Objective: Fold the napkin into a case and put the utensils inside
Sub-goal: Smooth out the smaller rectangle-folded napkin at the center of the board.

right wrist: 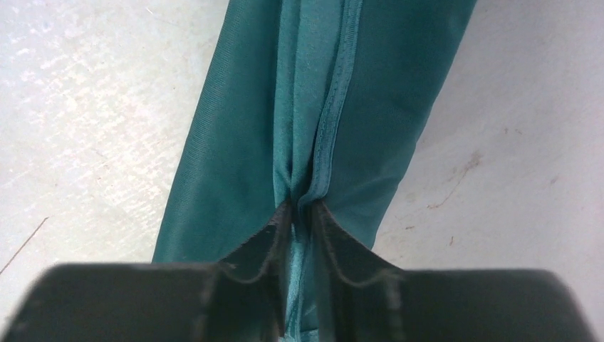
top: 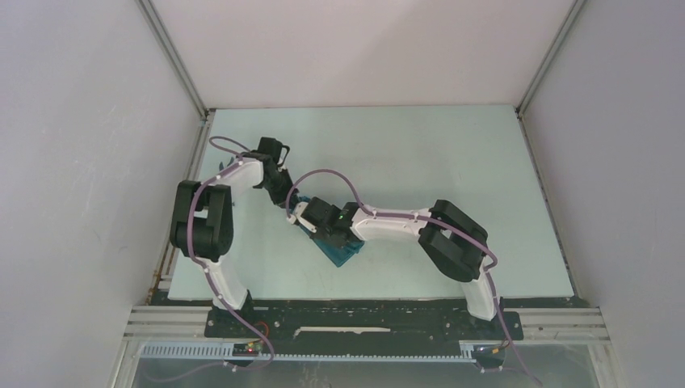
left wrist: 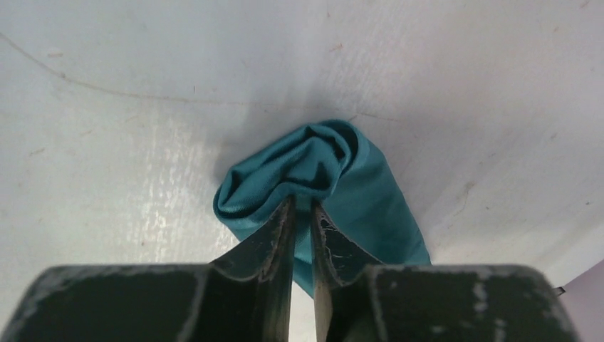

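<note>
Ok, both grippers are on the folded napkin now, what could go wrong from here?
1. The right gripper pinches only the hemmed edges along the seam of the napkin; pulling up could peel the fold open.
2. The left gripper sits at the loosely rolled end, its fingers a slim gap apart; if that hold slips, the end may unroll.
3. In the top view the two grippers crowd together over the cloth, so a careless move could knock them.

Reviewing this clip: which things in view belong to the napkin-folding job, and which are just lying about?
Belongs to the job:
- soft teal fabric napkin, folded into a narrow bundle
- left claw and right claw, both pinching it
- blue utensils partly in view

Not part of it:
- pale table top
- grey enclosure walls
- purple arm cables
</note>
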`<action>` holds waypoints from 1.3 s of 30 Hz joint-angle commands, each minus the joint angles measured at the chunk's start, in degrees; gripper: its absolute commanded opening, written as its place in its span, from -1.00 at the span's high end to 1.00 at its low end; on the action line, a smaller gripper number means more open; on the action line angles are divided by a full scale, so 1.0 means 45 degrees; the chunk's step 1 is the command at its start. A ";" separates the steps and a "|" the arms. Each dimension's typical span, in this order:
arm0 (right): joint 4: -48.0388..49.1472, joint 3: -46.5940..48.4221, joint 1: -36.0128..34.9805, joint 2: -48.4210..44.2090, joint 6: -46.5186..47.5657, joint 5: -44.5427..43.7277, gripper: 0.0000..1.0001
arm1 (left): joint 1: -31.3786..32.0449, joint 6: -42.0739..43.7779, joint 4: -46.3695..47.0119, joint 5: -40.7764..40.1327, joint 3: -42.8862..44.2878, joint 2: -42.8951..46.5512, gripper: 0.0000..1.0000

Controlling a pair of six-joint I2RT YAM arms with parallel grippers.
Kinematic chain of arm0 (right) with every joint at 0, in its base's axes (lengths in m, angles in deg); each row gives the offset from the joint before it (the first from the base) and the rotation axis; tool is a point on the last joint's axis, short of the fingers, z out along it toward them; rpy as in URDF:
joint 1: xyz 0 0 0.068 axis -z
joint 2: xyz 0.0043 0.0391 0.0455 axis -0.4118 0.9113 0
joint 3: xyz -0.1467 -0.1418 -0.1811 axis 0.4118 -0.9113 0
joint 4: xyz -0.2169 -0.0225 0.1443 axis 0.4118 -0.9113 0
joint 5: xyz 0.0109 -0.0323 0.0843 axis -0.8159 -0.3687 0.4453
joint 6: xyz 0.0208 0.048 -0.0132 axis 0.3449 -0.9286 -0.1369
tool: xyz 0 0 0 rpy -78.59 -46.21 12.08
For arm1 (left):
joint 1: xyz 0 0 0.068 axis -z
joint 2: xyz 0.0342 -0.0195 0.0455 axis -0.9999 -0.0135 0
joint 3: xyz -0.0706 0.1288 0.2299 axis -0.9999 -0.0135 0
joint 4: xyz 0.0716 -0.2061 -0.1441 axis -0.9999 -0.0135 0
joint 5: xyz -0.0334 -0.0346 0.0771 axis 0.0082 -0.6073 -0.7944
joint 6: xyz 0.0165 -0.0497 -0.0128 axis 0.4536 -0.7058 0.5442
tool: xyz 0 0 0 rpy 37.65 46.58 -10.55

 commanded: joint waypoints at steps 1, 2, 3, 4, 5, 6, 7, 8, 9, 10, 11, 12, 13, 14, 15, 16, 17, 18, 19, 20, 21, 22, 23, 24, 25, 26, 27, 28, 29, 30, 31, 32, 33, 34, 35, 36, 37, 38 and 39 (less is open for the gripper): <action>0.0467 -0.0131 -0.0130 0.0359 -0.0349 -0.0083 0.61 | -0.0046 0.0326 -0.0563 0.0175 -0.0049 0.1589 0.48; 0.0447 -0.0113 -0.0134 0.0376 -0.0415 -0.0077 0.70 | -0.0066 0.0345 -0.0585 0.0149 -0.0274 0.2012 0.40; 0.0416 -0.0092 -0.0137 0.0365 -0.0484 -0.0088 0.79 | -0.0073 0.0347 -0.0588 0.0126 -0.0573 0.2529 0.33; 0.0404 -0.0091 -0.0145 0.0318 -0.0553 -0.0109 0.89 | -0.0087 0.0304 -0.0564 0.0131 -0.0975 0.3062 0.28; 0.0410 -0.0089 -0.0126 0.0254 -0.0621 -0.0102 0.97 | -0.0088 0.0208 -0.0443 0.0209 -0.1577 0.3690 0.24; 0.0394 -0.0088 -0.0097 0.0175 -0.0676 -0.0023 1.00 | -0.0088 0.0062 -0.0240 0.0368 -0.2233 0.4301 0.23; 0.0421 -0.0108 -0.0062 0.0079 -0.0748 0.0060 1.00 | -0.0088 -0.0086 -0.0056 0.0561 -0.2896 0.4844 0.24; 0.0410 -0.0110 -0.0004 -0.0020 -0.0833 0.0158 1.00 | -0.0079 -0.0268 0.0140 0.0754 -0.3648 0.5346 0.26; 0.0391 -0.0096 0.0043 -0.0121 -0.0915 0.0285 1.00 | -0.0077 -0.0574 0.0472 0.1017 -0.4408 0.5831 0.27; 0.0379 -0.0092 0.0119 -0.0241 -0.1049 0.0445 1.00 | -0.0043 -0.0905 0.1012 0.1492 -0.5319 0.6292 0.28; 0.0361 -0.0091 0.0195 -0.0346 -0.1169 0.0624 1.00 | 0.0003 -0.1340 0.1658 0.2040 -0.6094 0.6680 0.31; 0.0358 -0.0077 0.0273 -0.0452 -0.1296 0.0846 1.00 | 0.0108 -0.1799 0.2571 0.2560 -0.6875 0.6943 0.34; 0.0351 -0.0094 0.0329 -0.0577 -0.1431 0.0999 1.00 | 0.0305 -0.2269 0.3257 0.2923 -0.7509 0.7151 0.35; 0.0323 -0.0094 0.0380 -0.0681 -0.1558 0.1111 1.00 | 0.0569 -0.2807 0.3997 0.3212 -0.8040 0.7239 0.36; 0.0315 -0.0092 0.0420 -0.0794 -0.1689 0.1266 1.00 | 0.0860 -0.3301 0.4799 0.3441 -0.8505 0.7271 0.38; 0.0304 -0.0077 0.0477 -0.0923 -0.1837 0.1459 1.00 | 0.1124 -0.3814 0.5447 0.3572 -0.8870 0.7251 0.39; 0.0280 -0.0070 0.0523 -0.1020 -0.2054 0.1676 1.00 | 0.1333 -0.4245 0.6009 0.3586 -0.9153 0.7197 0.44; 0.0285 -0.0072 0.0565 -0.1132 -0.2215 0.1815 1.00 | 0.1637 -0.4638 0.6433 0.3498 -0.9381 0.7130 0.49; 0.0251 -0.0062 0.0600 -0.1234 -0.2340 0.1879 1.00 | 0.1863 -0.4887 0.6610 0.3289 -0.9517 0.7108 0.55; 0.0237 -0.0071 0.0626 -0.1312 -0.2468 0.1963 1.00 | 0.2074 -0.5038 0.6652 0.3004 -0.9612 0.7083 0.59; 0.0204 -0.0072 0.0659 -0.1361 -0.2598 0.2073 1.00 | 0.2247 -0.5157 0.6672 0.2795 -0.9719 0.7081 0.63; 0.0183 -0.0079 0.0711 -0.1411 -0.2751 0.2192 1.00 | 0.2367 -0.5321 0.6760 0.2639 -0.9852 0.7091 0.67; 0.0153 -0.0078 0.0764 -0.1427 -0.2802 0.2361 1.00 | 0.2440 -0.5524 0.6971 0.2566 -1.0064 0.7114 0.71; 0.0147 -0.0104 0.0800 -0.1490 -0.3043 0.2423 1.00 | 0.2496 -0.5808 0.7225 0.2513 -1.0279 0.7122 0.71; 0.0190 -0.0122 0.0846 -0.1528 -0.3268 0.2697 1.00 | 0.2556 -0.5956 0.7432 0.2458 -1.0459 0.7105 0.73; 0.0232 -0.0129 0.0890 -0.1566 -0.3492 0.2885 1.00 | 0.2608 -0.6053 0.7568 0.2419 -1.0605 0.7050 0.76; 0.0267 -0.0125 0.0931 -0.1615 -0.3698 0.3141 1.00 | 0.2636 -0.6116 0.7656 0.2402 -1.0649 0.6967 0.77; 0.0312 -0.0127 0.0958 -0.1641 -0.3931 0.3314 1.00 | 0.2659 -0.6137 0.7764 0.2437 -1.0662 0.6874 0.79; 0.0330 -0.0130 0.0976 -0.1666 -0.4136 0.3509 1.00 | 0.2674 -0.6137 0.7807 0.2438 -1.0649 0.6784 0.80; 0.0391 -0.0130 0.0998 -0.1672 -0.4333 0.3697 1.00 | 0.2684 -0.6137 0.7837 0.2426 -1.0635 0.6712 0.81; 0.0423 -0.0103 0.0983 -0.1631 -0.4477 0.3823 1.00 | 0.2685 -0.6137 0.7882 0.2440 -1.0643 0.6661 0.82; 0.0442 -0.0063 0.0974 -0.1579 -0.4635 0.3912 1.00 | 0.2700 -0.6137 0.7915 0.2413 -1.0644 0.6628 0.83; 0.0417 -0.0015 0.0966 -0.1507 -0.4744 0.3994 1.00 | 0.2714 -0.6154 0.7958 0.2404 -1.0627 0.6590 0.83; 0.0378 0.0070 0.0948 -0.1402 -0.4846 0.4056 1.00 | 0.2756 -0.6173 0.7983 0.2400 -1.0610 0.6533 0.84; 0.0373 0.0127 0.0931 -0.1326 -0.4956 0.4125 1.00 | 0.2814 -0.6175 0.8003 0.2407 -1.0564 0.6485 0.85; 0.0379 0.0168 0.0926 -0.1263 -0.5058 0.4209 1.00 | 0.2862 -0.6176 0.8005 0.2408 -1.0539 0.6433 0.86; 0.0402 0.0190 0.0923 -0.1221 -0.5171 0.4271 1.00 | 0.2924 -0.6193 0.8011 0.2391 -1.0528 0.6409 0.86; 0.0449 0.0225 0.0925 -0.1164 -0.5258 0.4344 1.00 | 0.2976 -0.6195 0.8006 0.2381 -1.0522 0.6382 0.87; 0.0450 0.0263 0.0916 -0.1096 -0.5369 0.4407 1.00 | 0.2980 -0.6195 0.8006 0.2373 -1.0556 0.6364 0.88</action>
